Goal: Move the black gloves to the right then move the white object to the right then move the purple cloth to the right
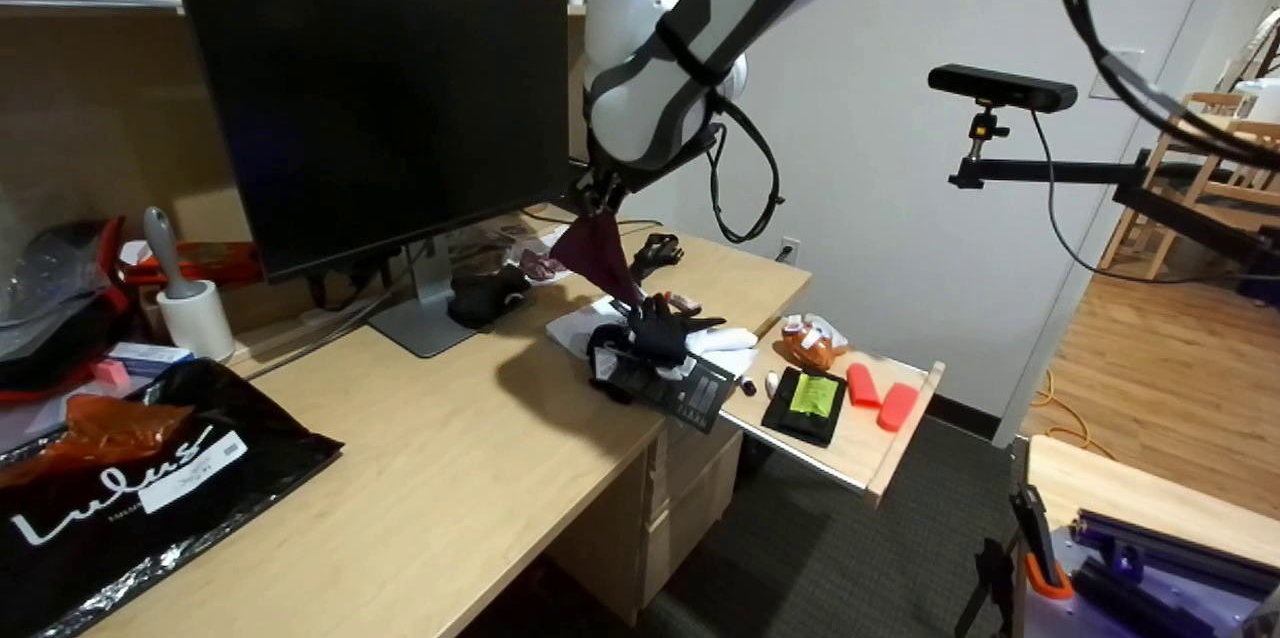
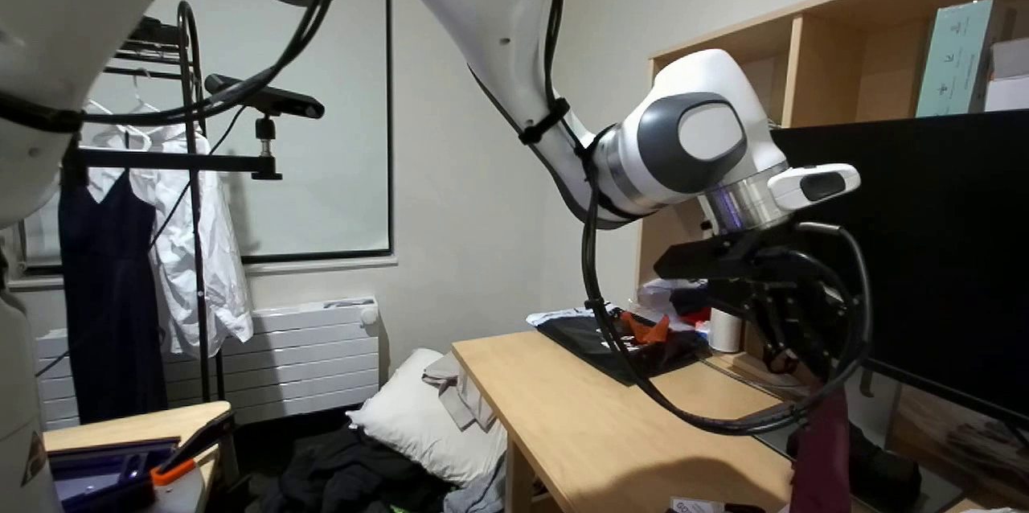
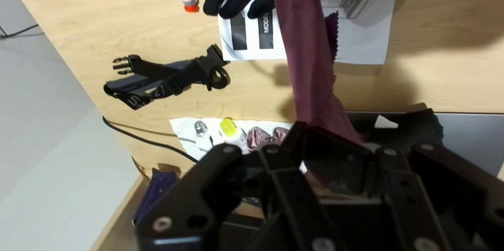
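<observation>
One limp, narrow purple cloth (image 3: 309,58) with zigzag-cut edges hangs pinched in the gripper (image 1: 600,200), its lower end close to the floppy black gloves (image 1: 658,333); a webbing strap (image 3: 151,70) lies near the gloves.

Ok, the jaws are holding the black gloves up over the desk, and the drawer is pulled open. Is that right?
Not quite. The jaws aren't gripping the black gloves; the wrist view shows them closed on the purple cloth, held up over the desk. The drawer is pulled open, as you say.
</observation>
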Controlling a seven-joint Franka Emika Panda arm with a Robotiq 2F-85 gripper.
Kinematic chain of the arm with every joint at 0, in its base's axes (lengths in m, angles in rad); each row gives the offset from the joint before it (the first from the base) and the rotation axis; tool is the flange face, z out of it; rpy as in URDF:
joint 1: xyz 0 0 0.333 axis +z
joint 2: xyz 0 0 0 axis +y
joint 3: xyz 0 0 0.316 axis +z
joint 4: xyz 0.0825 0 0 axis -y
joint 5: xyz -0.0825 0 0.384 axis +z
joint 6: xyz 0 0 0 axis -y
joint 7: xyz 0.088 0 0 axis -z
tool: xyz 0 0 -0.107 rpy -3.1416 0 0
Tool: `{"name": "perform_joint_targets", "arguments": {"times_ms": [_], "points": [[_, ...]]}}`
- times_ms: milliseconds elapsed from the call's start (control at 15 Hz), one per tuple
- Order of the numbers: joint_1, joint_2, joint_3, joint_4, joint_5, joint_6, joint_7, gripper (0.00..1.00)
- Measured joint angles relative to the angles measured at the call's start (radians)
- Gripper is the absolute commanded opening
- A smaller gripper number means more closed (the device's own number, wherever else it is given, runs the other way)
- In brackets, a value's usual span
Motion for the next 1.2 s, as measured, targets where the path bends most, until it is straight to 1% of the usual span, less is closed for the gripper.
{"name": "perform_joint_targets", "arguments": {"times_ms": [133, 200, 467, 533, 867, 1067, 1133, 1200], "points": [[-0.018, 0.024, 0.011, 0.006, 0.030, 0.005, 0.003, 0.08], [-0.036, 0.048, 0.029, 0.021, 0.056, 0.009, 0.001, 0.08], [-0.103, 0.184, 0.106, 0.144, 0.169, -0.013, 0.000, 0.07], [-0.113, 0.219, 0.115, 0.176, 0.185, -0.033, 0.000, 0.07], [-0.128, 0.366, 0.110, 0.314, 0.213, -0.141, 0.018, 0.07], [-0.158, 0.417, 0.126, 0.391, 0.259, -0.265, 0.015, 0.07], [-0.172, 0.424, 0.145, 0.416, 0.269, -0.322, 0.001, 0.33], [-0.183, 0.427, 0.163, 0.440, 0.275, -0.376, -0.011, 0.33]]}}
